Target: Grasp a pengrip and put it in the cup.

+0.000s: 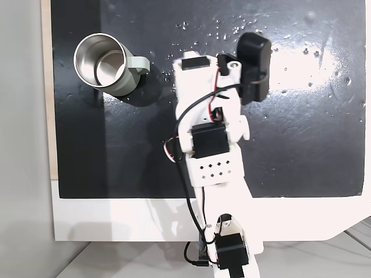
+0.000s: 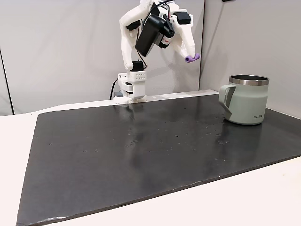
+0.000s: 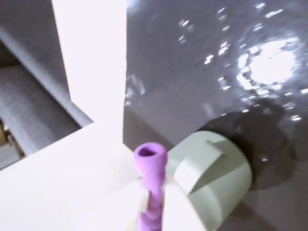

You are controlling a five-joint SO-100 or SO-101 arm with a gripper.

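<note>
Already we have the pengrip (image 2: 192,58) pinched in the gripper (image 3: 153,211), held high off the black mat (image 2: 141,150).

In the side fixed view, the cup (image 2: 244,100) stands on the mat, low and to the right of our closed fingers; in the wrist view its green wall (image 3: 211,178) sits just past the pengrip, whose long axis lies across the fingertips. We judge the carry must run toward the cup's rim, then down.
</note>
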